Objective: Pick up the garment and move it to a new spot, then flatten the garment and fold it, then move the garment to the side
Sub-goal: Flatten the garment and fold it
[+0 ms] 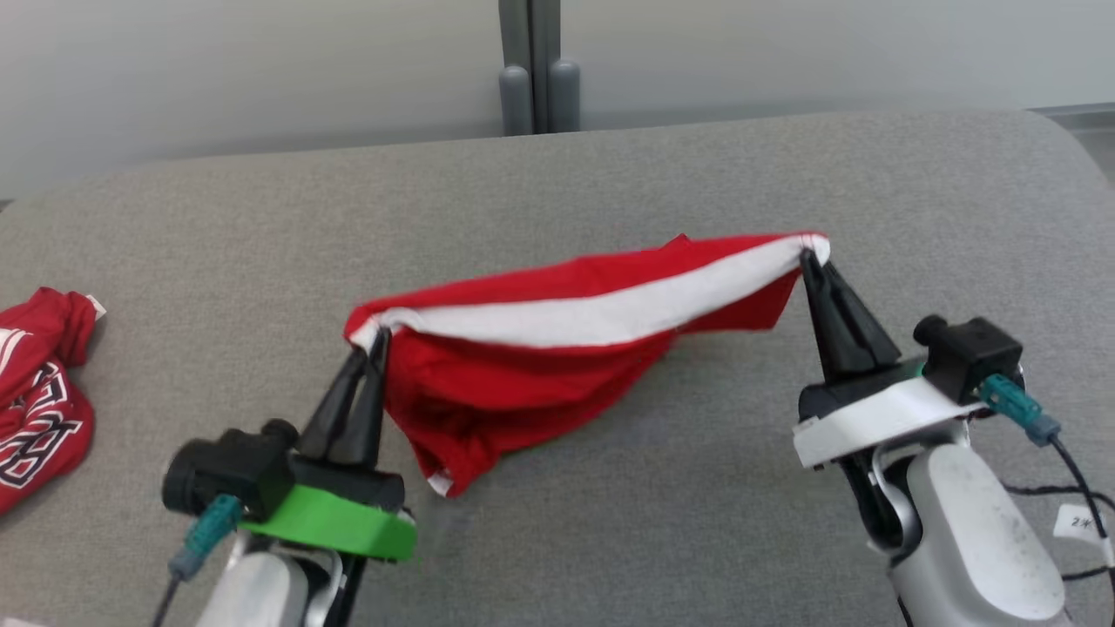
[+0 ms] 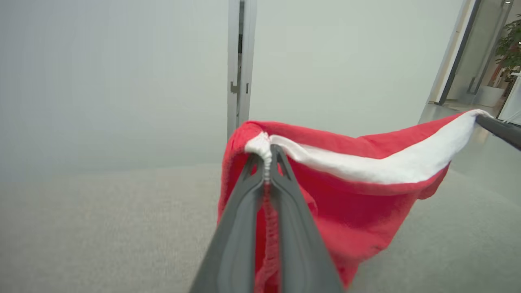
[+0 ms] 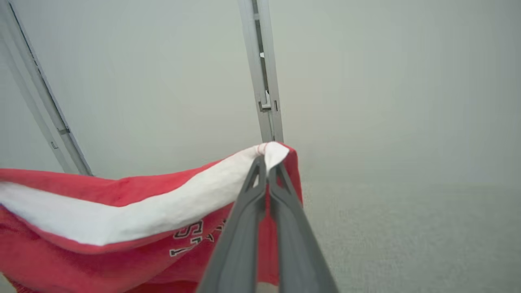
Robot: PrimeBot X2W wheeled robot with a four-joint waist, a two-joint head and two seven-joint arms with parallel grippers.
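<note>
Two closed grippers hold the red garment (image 1: 514,383) aloft.
Left gripper (image 1: 370,344) at 7 o'clock, right gripper (image 1: 810,257) at 3 o'clock pinch only its white band (image 1: 610,309); tugging may free it.

2 garments (image 1: 523,366) (image 1: 39,409) (both red), 2 hands (image 1: 375,338) (image 1: 809,256)

A second red garment (image 1: 35,392) is cut off by the head view's left edge. On the held garment (image 3: 101,219), dark lettering (image 3: 195,238) is partly hidden behind the right tool (image 3: 266,165) and unreadable. That garment runs off the right wrist view's left and bottom edges.
</note>
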